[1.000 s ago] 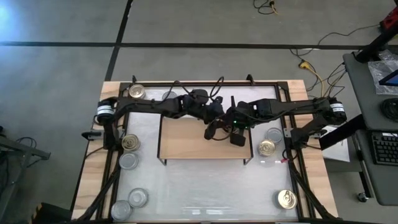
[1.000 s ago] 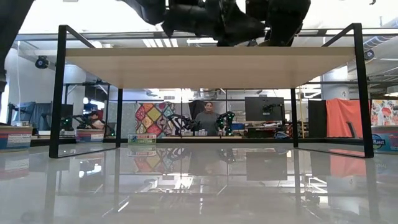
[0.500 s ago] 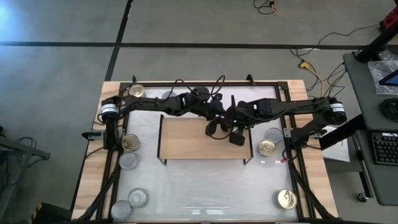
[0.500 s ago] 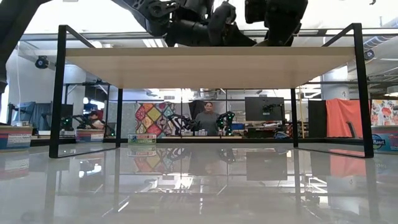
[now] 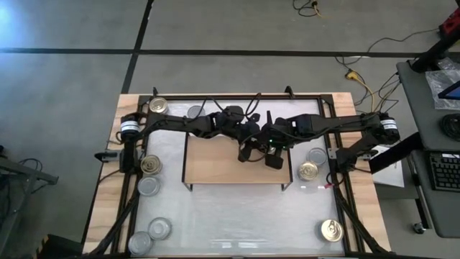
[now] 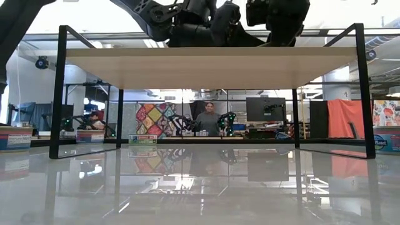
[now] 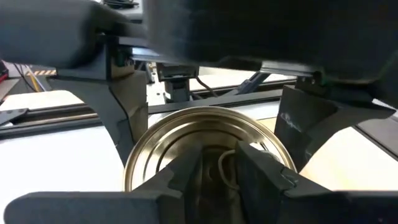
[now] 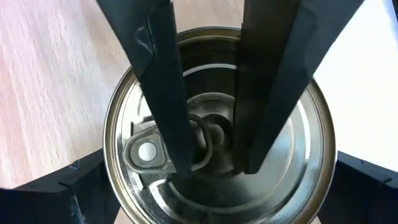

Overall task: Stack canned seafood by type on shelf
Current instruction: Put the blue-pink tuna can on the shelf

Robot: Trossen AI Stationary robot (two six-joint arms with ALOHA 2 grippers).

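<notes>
Gold-topped ribbed tin [image 8: 214, 149] with pull-ring, gripped by right pincer [image 8: 211, 165] and left pincer [image 7: 217, 171] together.

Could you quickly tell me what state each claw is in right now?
Left claw: mostly closed, at the tin's pull-ring.
Right claw: closed on the round gold-topped metal tin.

You get one view straight down over the table, one level beneath the shelf [image 6: 206, 65], and two close wrist views sharing one can [image 8: 217, 124].
</notes>
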